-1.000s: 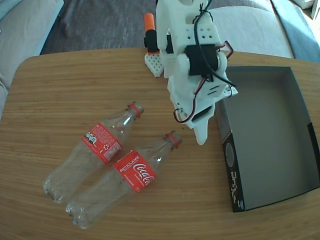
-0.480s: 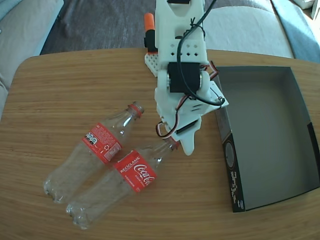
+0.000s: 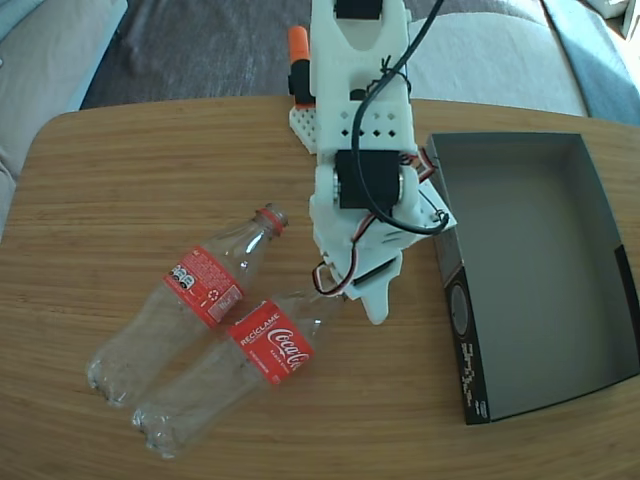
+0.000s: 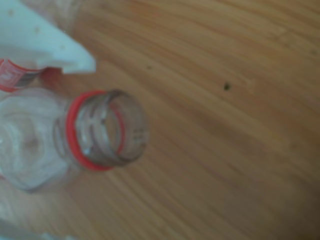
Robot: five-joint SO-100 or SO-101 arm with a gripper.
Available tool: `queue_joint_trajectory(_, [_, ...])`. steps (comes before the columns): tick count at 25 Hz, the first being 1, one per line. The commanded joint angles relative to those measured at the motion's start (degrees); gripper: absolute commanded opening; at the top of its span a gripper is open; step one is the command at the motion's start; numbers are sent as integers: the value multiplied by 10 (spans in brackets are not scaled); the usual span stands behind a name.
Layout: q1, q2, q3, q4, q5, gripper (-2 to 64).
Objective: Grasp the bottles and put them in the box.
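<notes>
White plastic gripper (image 3: 350, 290) hangs over the open neck of the nearer clear red-labelled bottle (image 3: 230, 370); its fingers are spread. The second clear red-labelled bottle (image 3: 185, 305) lies just beside it, farther left. The shallow grey-lined cardboard box (image 3: 600, 200) sits to the right on the wooden table (image 3: 130, 180).

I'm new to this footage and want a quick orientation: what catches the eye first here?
The white arm's gripper hangs over the neck of the nearer bottle; the wrist view shows its open mouth up close. A second bottle lies alongside on the wooden table, and the box sits at right.
</notes>
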Motion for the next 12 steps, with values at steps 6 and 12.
queue_joint_trajectory(6, [4,-24,-21,-20,-1,436])
queue_joint_trajectory(12, [3,-49,-20,-33,-29,436])
